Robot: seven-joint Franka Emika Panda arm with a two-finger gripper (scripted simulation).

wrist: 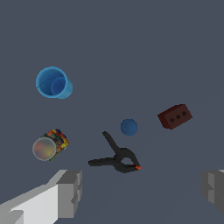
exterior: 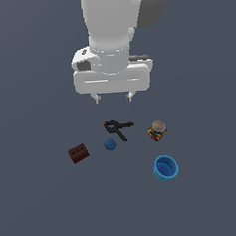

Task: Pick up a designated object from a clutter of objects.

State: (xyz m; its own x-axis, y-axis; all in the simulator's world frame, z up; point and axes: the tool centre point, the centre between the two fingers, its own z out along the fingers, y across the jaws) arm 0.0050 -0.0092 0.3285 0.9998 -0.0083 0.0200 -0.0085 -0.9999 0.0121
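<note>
exterior view: the white arm comes down from the upper edge, and its gripper (exterior: 113, 96) hangs above the dark grey desk (exterior: 36, 205), fingers spread apart with nothing between them, well clear of every object. taking the black clamp (exterior: 119, 128) as the centre of a clock face in this view, the blue ball (exterior: 110, 144) sits just beside it at about 7 o'clock, apparently not touching; the red-brown brick (exterior: 78, 153) lies farther out at about 8 o'clock, apart from the ball, on the exterior view's left of the group. the jar (exterior: 157, 131), with multicoloured contents, stands at about 3 o'clock, and the blue cup (exterior: 166, 167) rests at about 4 to 5 o'clock, below the jar, its open mouth facing up. the gripper is at about 12 o'clock from the clamp.

wrist view: two pale fingers (wrist: 70, 192) frame the scene at the picture's lower corners, set wide apart. the brick (wrist: 175, 116) shows three dark holes on one face and rests flat on the desk, alone, touching nothing. the ball (wrist: 129, 127) lies between brick and clamp (wrist: 117, 159), whose red-tipped end points away from the jar (wrist: 50, 145). the jar stands upright, its pale lid toward the camera. the cup (wrist: 53, 82) sits apart, hollow interior visible.
</note>
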